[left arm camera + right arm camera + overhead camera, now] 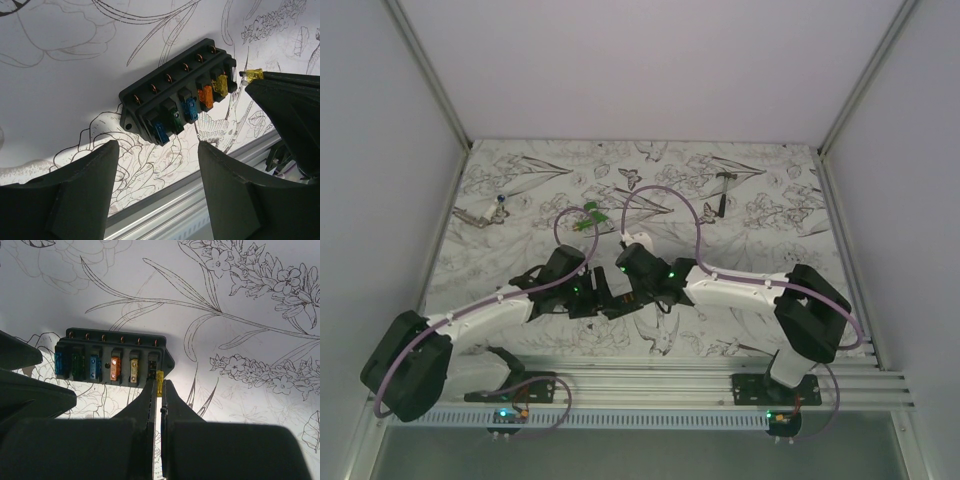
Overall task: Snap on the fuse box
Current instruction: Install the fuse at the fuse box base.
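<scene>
Small black oblong plastic fuse box (112,340), lying flat on the white flower-printed table cover (250,300), close to the silver aluminium front rail (165,200) and just ahead of both grippers. Nearest, in the right wrist view: right gripper (159,395) pressed together on a small translucent yellow blade fuse (160,379), pinched at the very fingertips, just beside the one empty slot at the end of the row. Left gripper (157,150) spread wide, gripping nothing, poised near the blue-fuse end of the box. Step in hand, judging from this: seating the last fuse. To do it well: square the fuse with the empty slot before pushing, go straight along the slot's line rather than at a slant, and press until fully home and level with the five neighbours, blue, green, blue, orange, yellow. Probably wise to close the spread jaws on the box, or brace its blue-fuse end, against likely sliding on the smooth cover under the push. Hard to make out: the fuse's blades, hidden behind the fingertips; the slot's contacts, lost in shadow; any contact between fuse and box, impossible to confirm. From above, box partly covered by the two wrists. Farther off, a small green plastic piece (590,218) and a small dark tool-like shape (723,176) near the back edge, too small to identify.
</scene>
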Robot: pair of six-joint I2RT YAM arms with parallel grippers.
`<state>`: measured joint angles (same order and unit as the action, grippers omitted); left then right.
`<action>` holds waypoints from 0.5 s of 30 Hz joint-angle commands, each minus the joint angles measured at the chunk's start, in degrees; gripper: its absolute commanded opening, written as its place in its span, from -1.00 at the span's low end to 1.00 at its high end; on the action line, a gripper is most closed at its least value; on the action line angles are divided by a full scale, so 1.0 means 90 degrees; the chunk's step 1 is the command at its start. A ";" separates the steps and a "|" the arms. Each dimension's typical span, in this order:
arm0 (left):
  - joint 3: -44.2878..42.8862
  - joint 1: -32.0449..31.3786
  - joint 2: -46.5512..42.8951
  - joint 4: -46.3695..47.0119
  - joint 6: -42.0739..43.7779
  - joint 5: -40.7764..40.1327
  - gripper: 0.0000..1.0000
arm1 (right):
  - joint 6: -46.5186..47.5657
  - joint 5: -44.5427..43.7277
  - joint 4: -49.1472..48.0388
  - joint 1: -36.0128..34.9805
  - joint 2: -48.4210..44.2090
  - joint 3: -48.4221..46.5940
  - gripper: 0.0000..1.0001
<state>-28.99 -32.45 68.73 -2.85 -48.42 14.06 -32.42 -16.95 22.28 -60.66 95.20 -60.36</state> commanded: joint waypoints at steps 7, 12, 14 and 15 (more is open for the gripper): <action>-0.0146 0.0055 0.0161 0.0090 -0.0107 0.0201 0.33 | -0.0091 -0.0134 -0.0300 -0.0134 0.0145 -0.0286 -1.00; -0.0152 0.0050 0.0211 0.0137 -0.0137 0.0232 0.33 | -0.0089 -0.0128 -0.0335 -0.0135 0.0237 -0.0294 -1.00; -0.0148 0.0050 0.0208 0.0154 -0.0154 0.0236 0.33 | -0.0103 -0.0123 -0.0337 -0.0134 0.0270 -0.0288 -1.00; -0.0139 0.0050 0.0206 0.0154 -0.0161 0.0237 0.33 | -0.0115 -0.0130 -0.0321 -0.0134 0.0285 -0.0295 -1.00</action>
<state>-29.15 -32.45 70.15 -2.02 -49.12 15.16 -32.38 -16.91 20.80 -61.28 96.60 -61.08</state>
